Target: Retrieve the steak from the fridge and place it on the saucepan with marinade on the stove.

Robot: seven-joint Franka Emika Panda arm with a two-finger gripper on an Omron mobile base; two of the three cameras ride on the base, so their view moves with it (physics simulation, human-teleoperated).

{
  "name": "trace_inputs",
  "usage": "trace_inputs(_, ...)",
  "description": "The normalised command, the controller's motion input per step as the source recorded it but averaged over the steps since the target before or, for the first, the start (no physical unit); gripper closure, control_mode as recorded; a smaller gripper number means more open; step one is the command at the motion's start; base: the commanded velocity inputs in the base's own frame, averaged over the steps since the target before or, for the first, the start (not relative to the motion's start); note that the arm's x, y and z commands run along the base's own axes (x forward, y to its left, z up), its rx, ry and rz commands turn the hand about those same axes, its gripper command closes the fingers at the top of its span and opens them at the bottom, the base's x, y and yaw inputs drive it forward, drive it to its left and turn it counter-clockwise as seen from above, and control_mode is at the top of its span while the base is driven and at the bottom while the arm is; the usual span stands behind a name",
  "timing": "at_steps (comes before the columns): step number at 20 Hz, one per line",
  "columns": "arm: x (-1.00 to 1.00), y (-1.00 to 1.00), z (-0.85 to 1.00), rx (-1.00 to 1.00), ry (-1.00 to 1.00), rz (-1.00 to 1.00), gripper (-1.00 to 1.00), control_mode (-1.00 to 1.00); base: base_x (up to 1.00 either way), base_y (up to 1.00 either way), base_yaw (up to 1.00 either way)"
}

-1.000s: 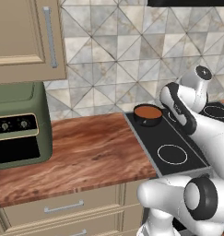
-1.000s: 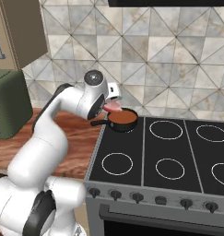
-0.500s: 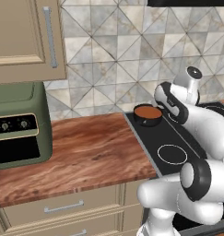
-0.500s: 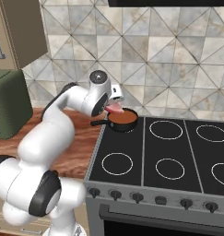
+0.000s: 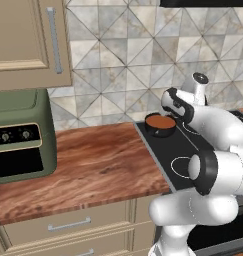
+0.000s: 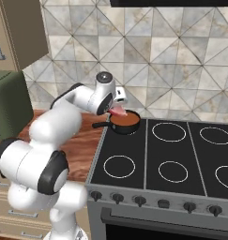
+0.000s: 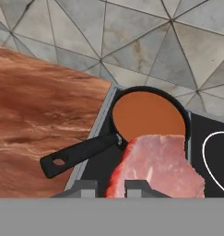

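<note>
Your gripper (image 7: 109, 188) is clamped on the steak (image 7: 155, 166), which fills the lower middle of the hand view; in the right base view the meat (image 6: 118, 111) hangs just at the near-left rim of the saucepan (image 6: 125, 123), left of centre in that frame. From the left base view the hand sits right of the pan (image 5: 160, 123), in the middle right of the picture, with the wrist hiding the fingers.

To finish this step well, carry the steak further over the reddish-brown liquid (image 7: 148, 115) so it is centred above the pan, not over the rim. Lower before you let go, since a drop from height would likely splash the liquid. Mind the long black handle (image 7: 81, 154), which sticks out toward the lower left of the hand view, over the stove edge toward the counter; a nudge there could swing the pan.

The pan rests on the back-left corner of the black stove (image 6: 181, 159), whose white burner rings fill the right half of the right base view. The wooden counter (image 5: 88, 165) runs across the middle of the left base view, with a green toaster oven (image 5: 18, 135) at its left edge, a beige cabinet (image 5: 23, 40) in the upper left, and patterned tiles (image 5: 128, 60) behind.
</note>
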Motion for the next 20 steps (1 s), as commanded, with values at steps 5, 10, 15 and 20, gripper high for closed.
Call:
trace_inputs(5, 0.47, -0.05, -0.36, 0.0, 0.02, 0.0, 1.0, -1.0, 0.0, 0.0, 0.0)
trace_inputs(10, 0.5, -0.15, -0.29, 0.0, 0.01, 0.0, 1.0, -1.0, 0.0, 0.0, 0.0)
trace_inputs(15, 0.54, -0.22, -0.23, 0.01, 0.02, 0.0, 1.0, -1.0, 0.0, 0.0, 0.0)
trace_inputs(20, 0.47, -0.03, -0.3, 0.0, 0.02, 0.0, 1.0, -1.0, 0.0, 0.0, 0.0)
